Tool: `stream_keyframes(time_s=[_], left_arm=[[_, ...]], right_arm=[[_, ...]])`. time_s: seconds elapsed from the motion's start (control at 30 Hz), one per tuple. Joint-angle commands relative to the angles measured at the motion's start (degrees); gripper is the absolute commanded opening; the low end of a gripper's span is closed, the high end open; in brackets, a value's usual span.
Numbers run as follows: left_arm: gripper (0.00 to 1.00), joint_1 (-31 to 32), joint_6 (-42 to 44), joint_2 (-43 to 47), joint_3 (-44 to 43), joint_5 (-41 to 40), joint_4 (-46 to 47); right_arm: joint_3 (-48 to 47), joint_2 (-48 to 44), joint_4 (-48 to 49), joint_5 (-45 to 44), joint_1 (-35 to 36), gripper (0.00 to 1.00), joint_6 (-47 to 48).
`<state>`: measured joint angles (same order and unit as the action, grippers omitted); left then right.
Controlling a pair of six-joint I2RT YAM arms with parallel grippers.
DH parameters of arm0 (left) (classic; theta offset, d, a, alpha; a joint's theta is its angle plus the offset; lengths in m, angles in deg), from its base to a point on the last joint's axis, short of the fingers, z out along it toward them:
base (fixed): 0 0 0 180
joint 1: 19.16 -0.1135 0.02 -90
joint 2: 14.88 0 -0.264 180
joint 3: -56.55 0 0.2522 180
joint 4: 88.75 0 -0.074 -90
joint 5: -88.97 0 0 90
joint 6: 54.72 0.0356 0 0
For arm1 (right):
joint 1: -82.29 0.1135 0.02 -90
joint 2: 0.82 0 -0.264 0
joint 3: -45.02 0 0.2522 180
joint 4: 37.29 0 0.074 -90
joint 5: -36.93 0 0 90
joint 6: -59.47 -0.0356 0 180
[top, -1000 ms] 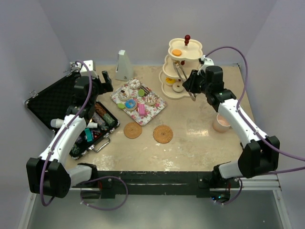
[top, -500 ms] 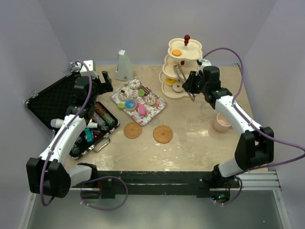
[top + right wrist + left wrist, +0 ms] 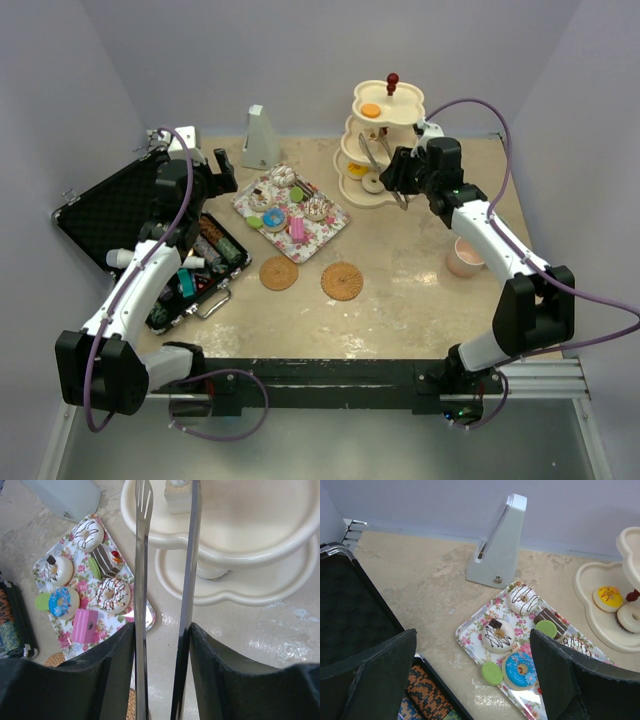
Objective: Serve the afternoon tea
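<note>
The right gripper (image 3: 161, 635) eases its clamp on the tongs (image 3: 141, 580), whose blades now spread around the cake (image 3: 178, 495), served on the stand's (image 3: 260, 535) middle tier at top centre, while the left gripper (image 3: 472, 640) gapes left of the tray (image 3: 470, 630).

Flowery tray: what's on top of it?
Three white iced donuts, a blue donut, two green discs, a chocolate slice and a pink cake. The left tool hides one corner.

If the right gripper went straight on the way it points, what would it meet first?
Probably the small pale cake on the stand, just beyond the tips of the tongs that the right gripper holds; depth is unclear.
</note>
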<state>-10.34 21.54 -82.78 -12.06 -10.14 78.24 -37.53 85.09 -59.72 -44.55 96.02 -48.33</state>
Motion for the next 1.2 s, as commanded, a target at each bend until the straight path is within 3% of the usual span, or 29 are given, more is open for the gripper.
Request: stream_keyframes(time_s=[0.0, 0.5, 0.83, 1.03, 1.17], left_arm=[[1.00, 0.4, 0.3, 0.7, -0.6, 0.8, 2.1], [1.00, 0.4, 0.2, 0.8, -0.6, 0.6, 2.1], [1.00, 0.4, 0.0, 1.0, -0.4, 0.5, 2.2], [1.00, 0.4, 0.1, 0.8, -0.4, 0.4, 2.1], [1.00, 0.4, 0.3, 1.2, -0.6, 0.2, 2.1]], right_arm=[[-2.8, -0.6, 3.1, 0.0, -0.4, 0.49, 1.3], [-0.1, -7.2, 0.1, 5.2, 0.1, 0.45, 2.8], [3.3, -6.9, -1.7, 4.6, 8.4, 0.45, 0.9], [7.3, -7.9, 0.9, 1.7, 16.0, 0.44, -7.4], [14.1, -10.8, 7.9, -1.6, 21.6, 0.44, -16.8]])
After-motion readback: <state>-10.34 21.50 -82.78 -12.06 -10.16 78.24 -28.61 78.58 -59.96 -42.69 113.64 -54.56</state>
